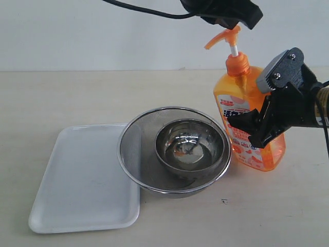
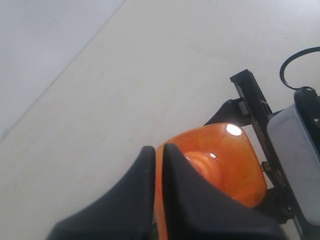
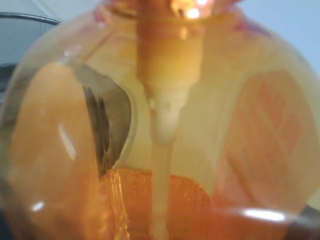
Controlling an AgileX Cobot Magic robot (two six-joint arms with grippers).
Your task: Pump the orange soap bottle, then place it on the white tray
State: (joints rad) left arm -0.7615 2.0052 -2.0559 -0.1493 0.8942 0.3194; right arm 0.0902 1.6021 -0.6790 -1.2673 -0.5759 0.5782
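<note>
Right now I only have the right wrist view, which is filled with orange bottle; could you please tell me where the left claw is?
Observer: The left claw sits directly over the pump head of the orange soap bottle, fingers nearly together.
Operator: Is the pump pressed down?
Observer: No, its white stem shows, so it is raised.
Operator: And where is the white tray?
Observer: The white tray lies left of the bottle, beyond a mesh strainer that overlaps its edge.

I get bright, even light with soft shadows; glare spots the orange soap bottle (image 2: 235, 170), and my right wrist view is badly blurred.
</note>
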